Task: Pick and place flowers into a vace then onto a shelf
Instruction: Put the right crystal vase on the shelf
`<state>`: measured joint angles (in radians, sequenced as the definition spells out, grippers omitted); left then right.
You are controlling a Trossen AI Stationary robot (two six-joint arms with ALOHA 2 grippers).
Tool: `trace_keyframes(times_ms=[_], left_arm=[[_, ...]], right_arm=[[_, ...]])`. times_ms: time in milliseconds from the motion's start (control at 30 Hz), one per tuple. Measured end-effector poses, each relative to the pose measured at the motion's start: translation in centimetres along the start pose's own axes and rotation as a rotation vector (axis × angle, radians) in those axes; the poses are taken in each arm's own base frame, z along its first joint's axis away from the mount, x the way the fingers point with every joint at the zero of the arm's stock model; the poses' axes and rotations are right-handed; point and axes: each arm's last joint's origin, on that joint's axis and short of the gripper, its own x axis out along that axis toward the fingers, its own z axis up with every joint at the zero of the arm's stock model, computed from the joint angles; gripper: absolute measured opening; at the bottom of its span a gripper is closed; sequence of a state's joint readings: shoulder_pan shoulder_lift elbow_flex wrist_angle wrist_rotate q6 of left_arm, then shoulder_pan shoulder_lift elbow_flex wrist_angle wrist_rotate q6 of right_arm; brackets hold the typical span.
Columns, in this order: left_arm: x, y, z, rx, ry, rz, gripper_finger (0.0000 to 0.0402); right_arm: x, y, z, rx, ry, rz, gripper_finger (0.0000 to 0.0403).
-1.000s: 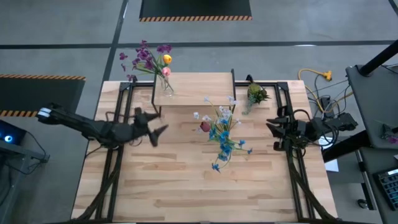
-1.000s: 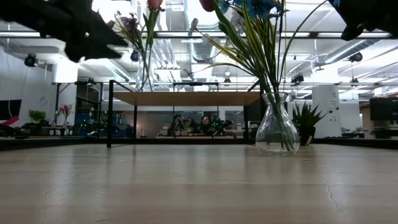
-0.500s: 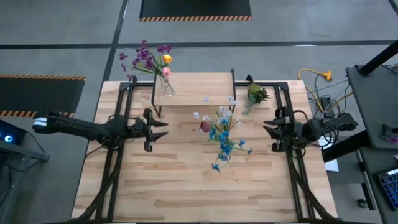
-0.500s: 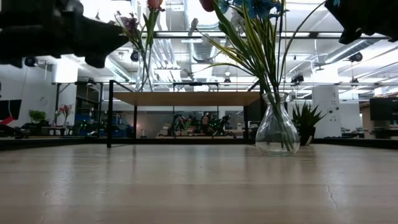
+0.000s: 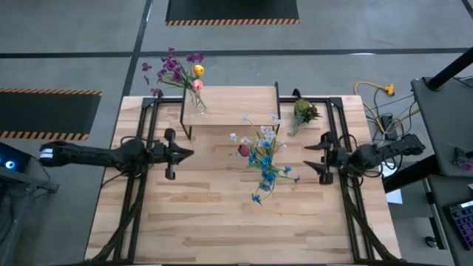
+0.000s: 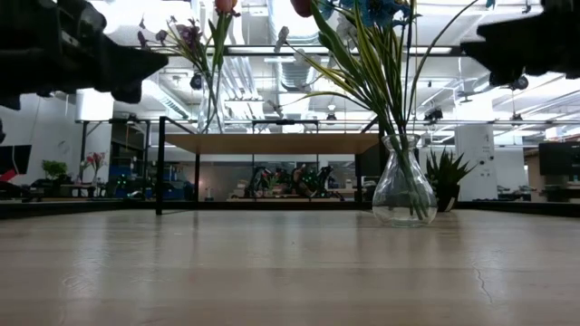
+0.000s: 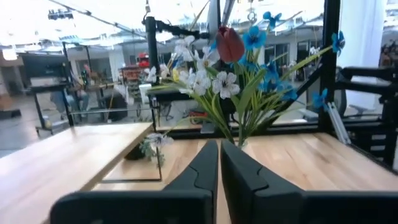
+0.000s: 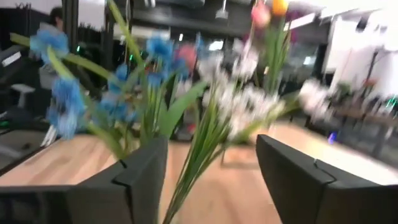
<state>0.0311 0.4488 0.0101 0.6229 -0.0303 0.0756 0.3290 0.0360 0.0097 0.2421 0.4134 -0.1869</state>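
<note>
Tabletop nearest me is bare slatted wood, and I see nothing lying on that front stretch. Farther in, my left gripper hangs over the left-centre of the boards, its fingers pressed together with nothing between them; the left wrist view shows the two dark fingers meeting in a thin seam and aimed toward the bouquet. Opposite it, my right gripper sits over the right side of the table with its fingers spread wide and empty, and in the right wrist view the two pads stand well apart with the stems showing in the gap beyond them. Between the two grippers, near the table's middle, the clear glass vase stands upright on the tabletop and holds the flowers, blue and white blooms with one dark red bud, fanning outward. Neither gripper touches it. Behind that, the shelf stands at the table's far edge, and on its left end a second vase carries purple, pink and orange-yellow flowers. Just beside the shelf's right end I see a stubby yellow-green tuft.
</note>
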Motion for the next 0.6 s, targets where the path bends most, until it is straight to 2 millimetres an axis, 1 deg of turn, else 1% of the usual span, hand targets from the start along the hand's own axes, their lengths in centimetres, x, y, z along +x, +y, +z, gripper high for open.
trace_keyframes(times_ms=[67,133,300,400,500,600], left_arm=[[-0.2,0.0,0.0,-0.033,0.022,-0.004,0.0001],[-0.4,0.0,0.3,-0.052,0.004,-0.007,0.0],[-0.8,0.0,0.4,-0.035,-0.019,-0.006,0.0],[-1.0,0.0,0.5,-0.038,-0.019,-0.006,0.0],[-1.1,0.0,0.1,-0.077,0.019,-0.008,0.0],[-1.1,0.0,-0.1,-0.096,0.038,-0.008,0.0]], right_arm=[[0.0,0.1,-0.6,0.047,0.057,0.012,0.0246],[0.0,0.3,-1.2,0.098,0.119,0.018,0.0256],[0.4,0.7,-2.3,0.144,0.237,0.051,0.027],[0.7,1.0,-3.1,0.168,0.31,0.061,0.0271],[0.9,1.3,-3.8,0.199,0.386,0.052,0.0264],[1.3,1.5,-4.2,0.202,0.412,0.05,0.0256]])
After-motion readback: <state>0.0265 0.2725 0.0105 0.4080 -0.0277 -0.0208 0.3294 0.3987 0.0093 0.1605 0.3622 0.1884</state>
